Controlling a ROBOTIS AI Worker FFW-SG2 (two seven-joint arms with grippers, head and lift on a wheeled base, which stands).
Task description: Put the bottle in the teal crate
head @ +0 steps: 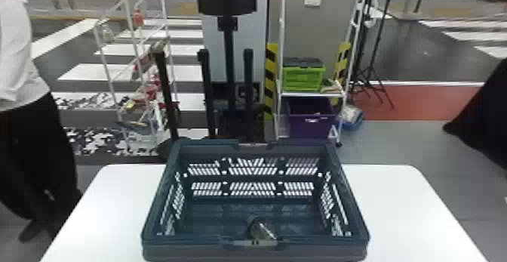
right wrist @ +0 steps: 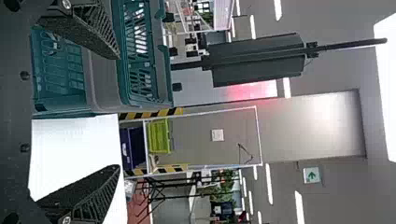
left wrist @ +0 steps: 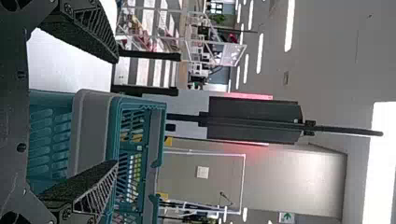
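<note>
The teal crate (head: 160,201) stands on the white table in the head view, and the clear bottle (head: 262,229) lies tilted inside it, by the near wall. In the left wrist view my left gripper (left wrist: 116,112) is open with nothing held, the crate (left wrist: 112,140) beyond its fingers. My right gripper (right wrist: 119,112) is open too in the right wrist view, its fingers wide apart, with the crate (right wrist: 123,70) and part of the table beyond them.
The white table (head: 400,204) extends on both sides of the crate. Behind it stand a dark post stand (head: 230,65), a wire rack (head: 132,53) and a shelf with a green box (head: 303,76) and a purple bin (head: 311,119).
</note>
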